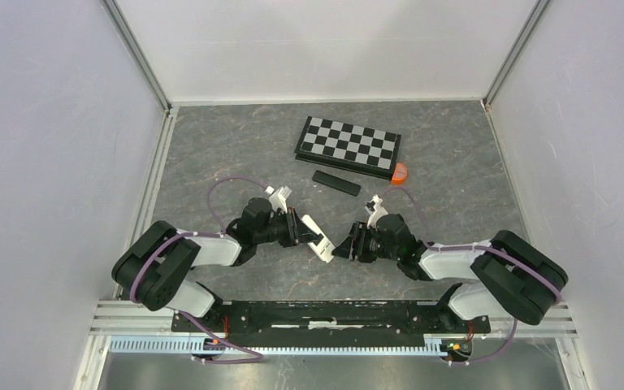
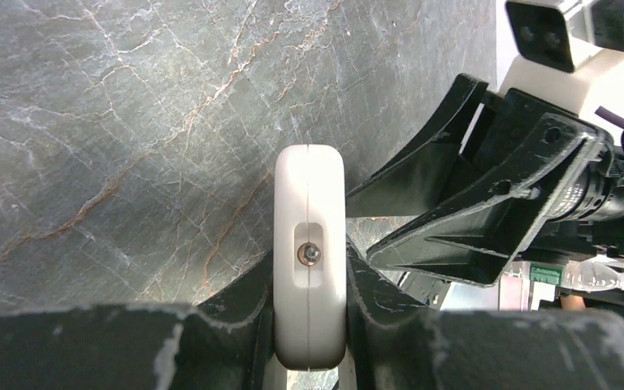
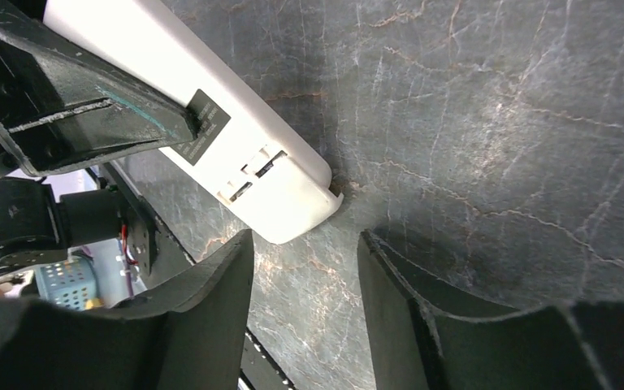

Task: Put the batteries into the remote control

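Currently, left gripper: we find it clamped on the white remote.
Remote position: mid-table, between both arms.
Right gripper: jaws apart, gripping nothing, just beside the remote's free end.

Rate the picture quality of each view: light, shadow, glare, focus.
Top view: even soft light, only faint shadows on the table, everything sharp, the remote small. Left wrist view: the remote is crisp, the left fingers blurred, a washed-out white patch upper right. Right wrist view: table veins sharp, the remote nearly overexposed, the right fingers dark and soft.
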Robot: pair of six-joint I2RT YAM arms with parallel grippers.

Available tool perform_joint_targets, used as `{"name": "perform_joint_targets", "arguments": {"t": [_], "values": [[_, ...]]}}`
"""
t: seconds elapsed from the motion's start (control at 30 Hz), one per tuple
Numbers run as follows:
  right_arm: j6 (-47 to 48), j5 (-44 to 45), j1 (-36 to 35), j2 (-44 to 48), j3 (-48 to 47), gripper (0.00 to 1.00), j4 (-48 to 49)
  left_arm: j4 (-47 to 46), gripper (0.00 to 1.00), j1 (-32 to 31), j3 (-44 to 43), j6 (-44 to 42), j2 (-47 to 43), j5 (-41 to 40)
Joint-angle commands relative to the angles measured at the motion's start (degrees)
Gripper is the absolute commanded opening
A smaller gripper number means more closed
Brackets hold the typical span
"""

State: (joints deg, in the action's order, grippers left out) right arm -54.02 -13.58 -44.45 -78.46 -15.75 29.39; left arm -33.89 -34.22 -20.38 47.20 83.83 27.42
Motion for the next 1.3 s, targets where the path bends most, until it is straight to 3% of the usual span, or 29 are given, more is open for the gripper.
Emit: {"name": "perform_joint_targets", "arguments": {"t": [0.0,0.17,0.7,1.0,1.27], "values": [[-4.39,-1.83,0.06,-4.64,0.39,0.53,0.14,-0.80,0.02,-0.33,1.31,1.18,1.28,-1.15],[-5.89,-1.05,-0.11,-8.02,0.15,0.45,0.35,-2.37,0.02,-0.37,1.57,2.74,1.42,-0.82],[-5.22,2.44,-0.33,-13.88,-1.37,0.41,0.52,-6.46,0.02,-0.04,1.16,8.62,-3.46,4.06],[-2.41,3.95,-0.81,-14.71,-3.33,0.49,-2.64,-10.66,0.02,0.10,0.66,12.72,-5.65,4.57],[-3.27,5.06,-0.91,-12.87,-2.25,0.51,-1.83,-7.18,0.02,0.87,-1.47,15.71,-13.88,3.88]]}}
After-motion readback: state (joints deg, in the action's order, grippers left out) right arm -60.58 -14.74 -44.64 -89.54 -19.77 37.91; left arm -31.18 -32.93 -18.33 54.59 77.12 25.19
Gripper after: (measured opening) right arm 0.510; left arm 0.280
